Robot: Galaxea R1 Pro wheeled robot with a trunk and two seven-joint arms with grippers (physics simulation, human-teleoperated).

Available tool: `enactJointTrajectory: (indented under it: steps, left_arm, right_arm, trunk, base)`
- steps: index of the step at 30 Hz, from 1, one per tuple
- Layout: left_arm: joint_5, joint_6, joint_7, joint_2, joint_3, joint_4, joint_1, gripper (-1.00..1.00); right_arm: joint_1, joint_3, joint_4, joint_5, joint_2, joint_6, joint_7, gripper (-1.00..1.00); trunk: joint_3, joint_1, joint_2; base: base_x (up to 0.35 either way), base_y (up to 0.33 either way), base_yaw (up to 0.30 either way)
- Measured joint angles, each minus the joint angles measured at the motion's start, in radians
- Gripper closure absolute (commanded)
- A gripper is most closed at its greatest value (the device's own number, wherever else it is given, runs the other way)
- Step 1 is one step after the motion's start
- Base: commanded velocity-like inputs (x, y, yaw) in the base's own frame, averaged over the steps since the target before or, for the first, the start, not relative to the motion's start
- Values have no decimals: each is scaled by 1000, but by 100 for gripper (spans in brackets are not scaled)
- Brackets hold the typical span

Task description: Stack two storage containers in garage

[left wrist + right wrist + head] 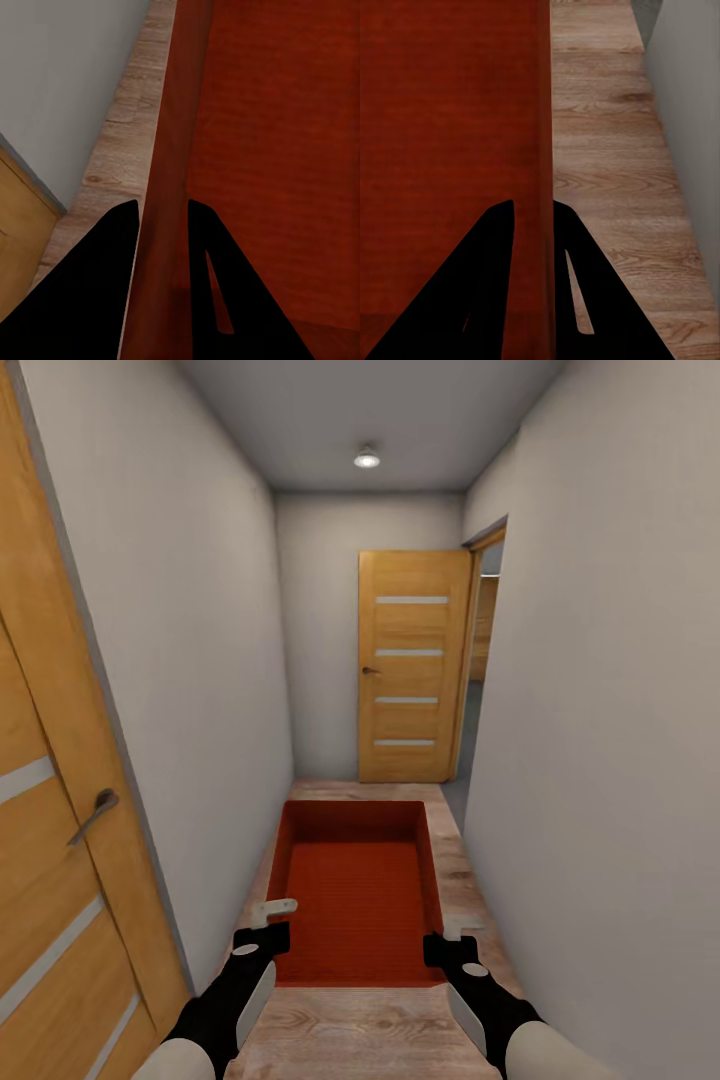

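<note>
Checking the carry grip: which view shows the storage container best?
The head view: the whole storage container sits between the left claw and right claw. The left wrist view shows one wall between the fingers, and the right wrist view the opposite wall.

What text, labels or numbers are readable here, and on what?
None. The storage container, held by the left hand and right hand, is plain orange-red. The far door carries pale horizontal strips only, no lettering. Walls and wood floor are unmarked.
</note>
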Motion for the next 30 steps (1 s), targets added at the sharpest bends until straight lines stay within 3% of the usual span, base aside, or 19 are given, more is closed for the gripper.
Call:
enactJointTrajectory:
  steps: [30]
  left_arm:
    - [0,0,0,0,-1,0,-1,100]
  right_arm:
    - [0,-1,0,0,0,-1,0,100]
  trunk:
    - [0,0,0]
  base:
    - [322,0,0]
